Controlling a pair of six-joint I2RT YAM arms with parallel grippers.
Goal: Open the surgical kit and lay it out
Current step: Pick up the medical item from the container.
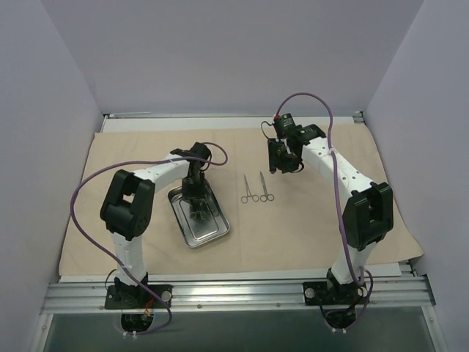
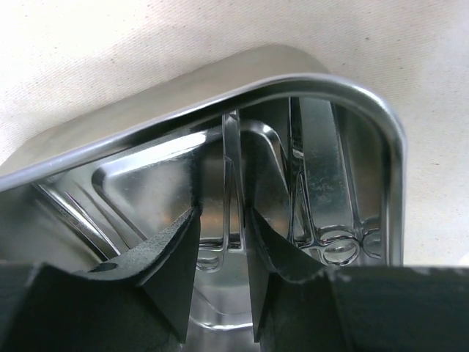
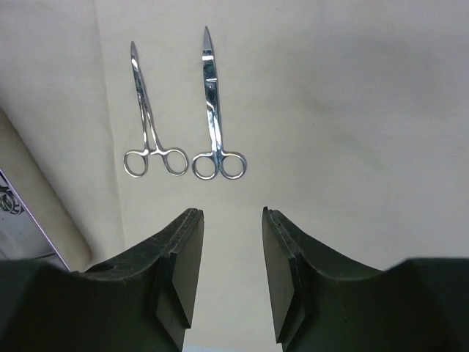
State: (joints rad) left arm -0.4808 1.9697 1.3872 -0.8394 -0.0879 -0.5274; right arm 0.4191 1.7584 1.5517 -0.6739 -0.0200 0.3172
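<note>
The beige cloth wrap [image 1: 308, 227] lies spread flat over the table. The steel tray [image 1: 215, 233] sits on it at the left. My left gripper [image 1: 196, 202] reaches down into the tray [image 2: 220, 81]. Its fingers [image 2: 176, 249] close on a forceps [image 2: 231, 169] that lies low on the tray floor. A second forceps [image 2: 322, 183] lies in the tray to the right of it. A forceps and a pair of scissors lie side by side on the cloth [image 1: 249, 189] [image 1: 265, 188]; both show in the right wrist view [image 3: 150, 117] [image 3: 214, 110]. My right gripper [image 1: 282, 163] hovers open and empty just behind them [image 3: 231, 220].
Purple-grey walls close in the left, right and back. A metal rail [image 1: 234, 293] runs along the near edge by the arm bases. A fold of the cloth and the tray's corner [image 3: 15, 213] show at the left of the right wrist view.
</note>
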